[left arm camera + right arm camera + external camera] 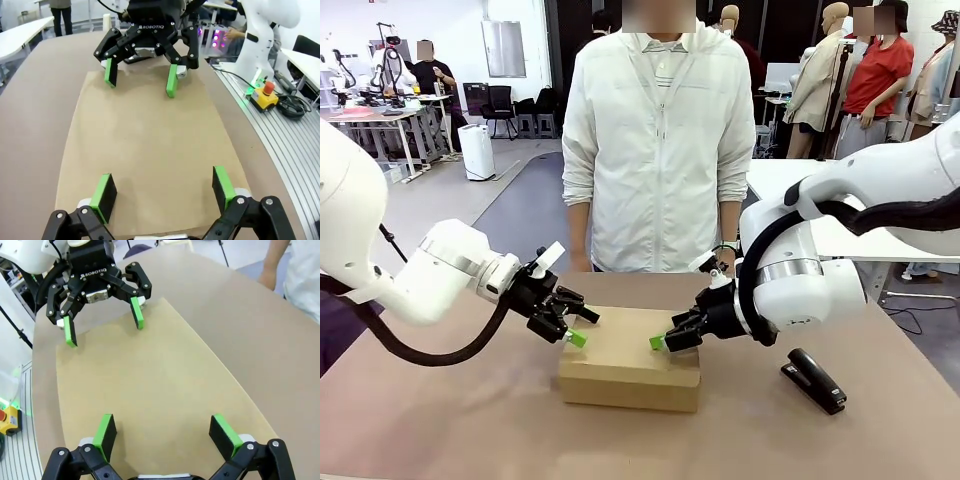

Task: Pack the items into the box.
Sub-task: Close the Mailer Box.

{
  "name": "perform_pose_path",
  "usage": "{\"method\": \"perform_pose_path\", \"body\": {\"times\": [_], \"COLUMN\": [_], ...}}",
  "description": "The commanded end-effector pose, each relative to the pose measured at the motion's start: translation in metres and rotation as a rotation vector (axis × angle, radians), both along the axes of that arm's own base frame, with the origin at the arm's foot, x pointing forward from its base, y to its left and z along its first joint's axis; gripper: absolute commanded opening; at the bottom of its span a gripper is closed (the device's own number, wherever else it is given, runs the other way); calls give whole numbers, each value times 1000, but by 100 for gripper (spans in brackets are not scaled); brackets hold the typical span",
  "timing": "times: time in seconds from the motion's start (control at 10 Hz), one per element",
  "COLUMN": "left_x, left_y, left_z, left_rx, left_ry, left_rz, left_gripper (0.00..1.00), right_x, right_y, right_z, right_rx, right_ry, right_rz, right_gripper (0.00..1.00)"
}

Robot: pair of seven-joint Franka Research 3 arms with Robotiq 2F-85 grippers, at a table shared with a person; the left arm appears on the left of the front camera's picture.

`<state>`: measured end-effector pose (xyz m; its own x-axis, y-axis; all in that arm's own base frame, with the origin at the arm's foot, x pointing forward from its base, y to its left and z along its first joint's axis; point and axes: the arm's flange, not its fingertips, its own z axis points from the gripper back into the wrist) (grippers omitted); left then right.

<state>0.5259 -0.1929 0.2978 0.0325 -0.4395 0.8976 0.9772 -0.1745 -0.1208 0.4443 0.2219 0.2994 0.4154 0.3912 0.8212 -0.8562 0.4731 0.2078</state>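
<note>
The box (630,365) is brown cardboard and lies shut in the middle of the table, its flat top facing up. My left gripper (583,328) rests open on the box's left end, green pads spread wide with nothing between them. Facing it over the right end, my right gripper (672,328) is also open and empty. In the left wrist view my left gripper (164,189) spans the box top (150,135), with the right gripper (141,79) opposite. The right wrist view mirrors this: right gripper (162,432), box top (145,380), left gripper (103,322). The items are out of view.
A black stapler (814,379) lies on the brown table (440,410) to the right of the box. A person (660,150) in a pale jacket stands at the far edge, arms down, one hand (267,275) near the table edge.
</note>
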Motion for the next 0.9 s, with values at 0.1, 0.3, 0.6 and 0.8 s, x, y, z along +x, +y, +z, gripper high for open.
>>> {"method": "perform_pose_path", "body": {"times": [0.1,0.3,0.6,0.8], "left_x": [6,-1,-1,-8], "left_y": [-1,6,23,55], "left_z": [-10,16,73,98], "left_rx": [52,-17,-90,-99], "left_ry": [31,-19,242,485], "left_rz": [21,82,262,341], "left_gripper": [100,100,100,100], "right_x": [-3,-1,3,2], "right_y": [-4,-13,-42,-91], "right_z": [1,13,74,103], "right_rx": [-24,112,346,440], "right_ry": [40,77,244,452], "right_rz": [4,56,-32,-194], "right_gripper": [100,100,100,100]}}
